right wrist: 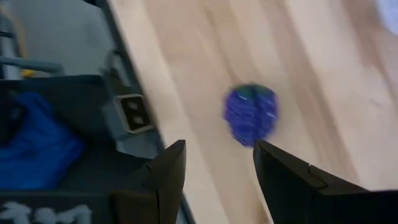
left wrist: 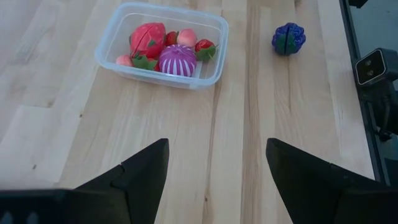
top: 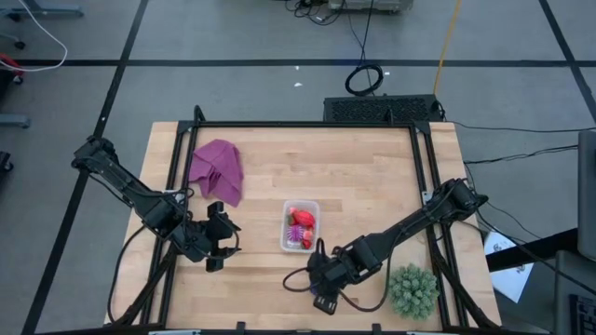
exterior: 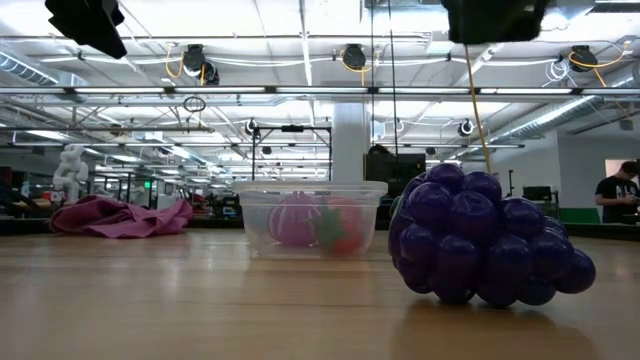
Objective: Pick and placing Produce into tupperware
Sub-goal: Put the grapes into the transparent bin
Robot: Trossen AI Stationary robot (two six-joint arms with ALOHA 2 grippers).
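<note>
At the left of the overhead frame my left gripper [top: 221,244] hangs idle with its fingers spread and empty, on the near side of the magenta cloth [top: 218,169]. At centre the clear tupperware [top: 287,244] already holds the large strawberry [left wrist: 147,38], berries and the magenta striped piece [left wrist: 178,61]. Lower centre, my right gripper [top: 321,288] hovers over the purple grape cluster [right wrist: 250,114], fingers parted and holding nothing. I judge the knobbly cluster could roll off toward the near table edge [top: 279,325] if I close off-centre; open wood lies between it and the tub, the green spiky ball [top: 413,290] crowding only the right.

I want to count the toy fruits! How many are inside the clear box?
6 show in the clear box: big red piece, striped magenta one, peach-coloured one, small red berries and another. Others may be hidden underneath.
</note>
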